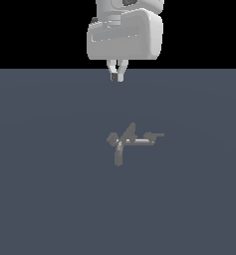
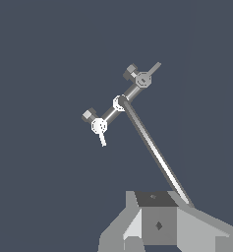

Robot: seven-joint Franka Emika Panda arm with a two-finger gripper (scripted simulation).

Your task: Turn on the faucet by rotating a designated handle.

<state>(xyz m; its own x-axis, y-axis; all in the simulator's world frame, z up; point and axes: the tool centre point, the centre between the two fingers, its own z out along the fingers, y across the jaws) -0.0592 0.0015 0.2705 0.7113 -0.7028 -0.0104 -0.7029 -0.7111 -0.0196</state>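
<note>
The small grey faucet (image 1: 132, 142) lies on the flat grey floor near the middle of the exterior view. Its long bar runs toward the exterior view's right and ends in a small knob with the handle (image 1: 158, 134), a thin straight lever. The pointed fin stands above the bar, and the bent spout reaches toward the camera. My gripper (image 1: 117, 75) hangs well above the faucet, on the exterior camera's side of it, touching nothing, its fingers close together and empty. In the wrist view the faucet (image 2: 120, 104) and the handle (image 2: 154, 67) show beyond my gripper (image 2: 152, 231).
The grey floor (image 1: 50, 199) stretches in all directions around the faucet, with a black background behind the arm. No other objects are in view.
</note>
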